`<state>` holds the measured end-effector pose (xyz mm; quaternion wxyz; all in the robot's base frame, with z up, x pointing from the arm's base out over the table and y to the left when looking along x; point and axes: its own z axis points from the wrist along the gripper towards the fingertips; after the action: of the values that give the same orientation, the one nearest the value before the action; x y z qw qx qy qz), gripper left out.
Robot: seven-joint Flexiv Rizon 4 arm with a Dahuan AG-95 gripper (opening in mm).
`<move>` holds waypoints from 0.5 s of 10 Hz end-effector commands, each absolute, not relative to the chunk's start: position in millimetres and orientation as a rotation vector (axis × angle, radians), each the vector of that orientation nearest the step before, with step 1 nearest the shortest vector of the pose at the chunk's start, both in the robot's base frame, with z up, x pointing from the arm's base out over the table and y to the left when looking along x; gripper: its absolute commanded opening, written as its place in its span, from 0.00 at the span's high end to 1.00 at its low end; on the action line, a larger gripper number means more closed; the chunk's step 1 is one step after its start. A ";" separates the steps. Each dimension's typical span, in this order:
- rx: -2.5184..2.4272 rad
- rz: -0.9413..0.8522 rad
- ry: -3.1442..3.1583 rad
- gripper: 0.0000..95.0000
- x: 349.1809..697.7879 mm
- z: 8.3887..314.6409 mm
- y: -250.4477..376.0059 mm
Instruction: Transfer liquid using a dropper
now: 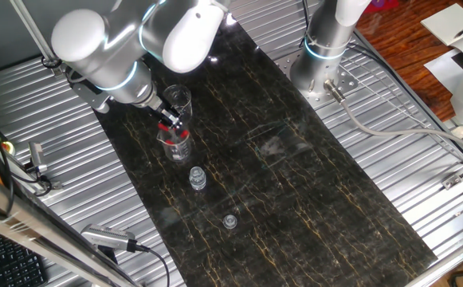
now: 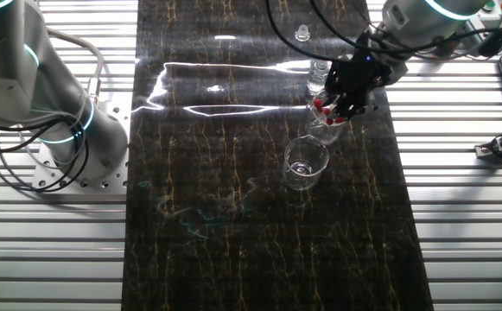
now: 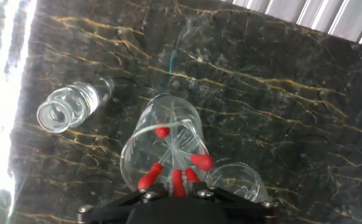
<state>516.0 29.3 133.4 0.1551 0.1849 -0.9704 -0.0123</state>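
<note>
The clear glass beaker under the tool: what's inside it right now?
Inside the clear glass beaker, the slim red-topped dropper stands, red parts showing through the glass. The tool covers its upper end; any liquid there cannot be made out.

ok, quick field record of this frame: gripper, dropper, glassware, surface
gripper: low over a beaker's mouth, fingertips at the dropper's red top; open or shut not clear
dropper: red top at the rim of the near beaker, stem down inside it
near beaker: upright, under the gripper
second beaker: upright, beside the first
vial: upright, apart from the beakers
stopper: small, clear, lying alone
mat: dark, marbled
</note>
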 end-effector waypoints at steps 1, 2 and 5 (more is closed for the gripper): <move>0.525 -0.033 -2.778 0.80 515.9 136.0 32.2; 0.524 -0.033 -2.778 0.80 515.6 136.8 34.4; 0.520 -0.025 -2.778 0.80 513.9 152.6 38.7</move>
<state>514.0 38.8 155.6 0.1558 0.1809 -0.9710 -0.0075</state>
